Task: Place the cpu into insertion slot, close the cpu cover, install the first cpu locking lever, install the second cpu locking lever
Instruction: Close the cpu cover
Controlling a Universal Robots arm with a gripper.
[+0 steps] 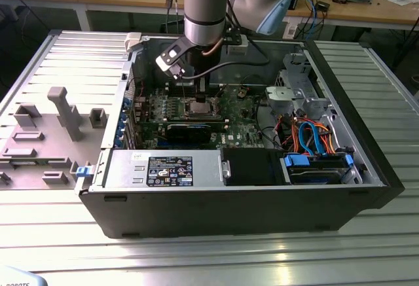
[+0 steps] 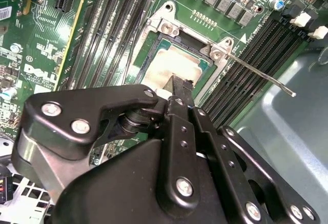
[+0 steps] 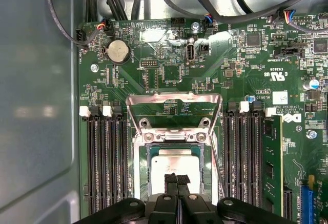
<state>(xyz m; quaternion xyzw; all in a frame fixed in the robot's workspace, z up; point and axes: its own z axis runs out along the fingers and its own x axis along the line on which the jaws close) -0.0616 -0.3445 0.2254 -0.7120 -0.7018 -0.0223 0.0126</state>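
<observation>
1. Directly under the wrist, the gripper [image 3: 177,178] has its jaws closed together and holds nothing; I cannot tell if the tip touches the cpu [image 3: 177,161] or is just above it.
2. The cpu lies flat inside the insertion slot [image 3: 141,167].
3. Beyond the slot, the cpu cover [image 3: 174,99] stands raised open.
4. One locking lever [image 2: 256,73] sticks out free over the memory slots [image 2: 266,40].
5. Farther on the board sits a round coin battery [image 3: 118,51].

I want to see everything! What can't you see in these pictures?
First wrist view: the hand covers one edge of the cpu.
Second wrist view: the hand hides much of the insertion slot.
Exterior view: the insertion slot is too small to show whether the cpu sits flat.
</observation>
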